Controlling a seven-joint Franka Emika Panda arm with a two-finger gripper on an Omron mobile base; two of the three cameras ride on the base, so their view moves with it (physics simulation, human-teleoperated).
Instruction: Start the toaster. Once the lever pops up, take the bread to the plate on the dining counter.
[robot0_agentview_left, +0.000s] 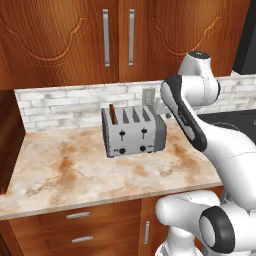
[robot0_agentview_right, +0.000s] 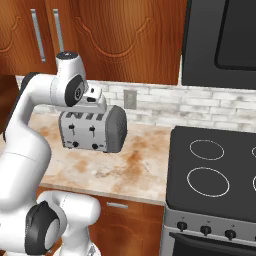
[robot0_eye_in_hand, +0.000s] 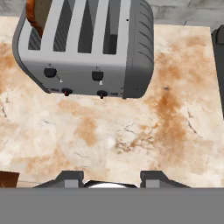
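The toaster (robot0_agentview_left: 134, 131) stands on the marbled counter (robot0_agentview_left: 65, 170) near the brick wall, its face with two black levers (robot0_eye_in_hand: 97, 75) turned to the room. The bread (robot0_agentview_left: 114, 114), a brown slice, stands upright in the leftmost slot and sticks out of the top; it also shows in the hand view (robot0_eye_in_hand: 35, 13). My gripper (robot0_eye_in_hand: 111, 179) hangs in the air over the counter on the front side of the toaster (robot0_eye_in_hand: 83, 48), apart from it. It is open, with nothing between the fingertips (robot0_eye_in_hand: 70, 177). The plate and the dining counter are out of view.
A black cooktop (robot0_agentview_right: 215, 170) adjoins the counter on the right, under a dark appliance (robot0_agentview_right: 220, 40). Wood cabinets (robot0_agentview_left: 115, 35) hang above the toaster. A wall outlet (robot0_agentview_right: 130, 98) sits behind it. Bare counter lies left of and in front of the toaster.
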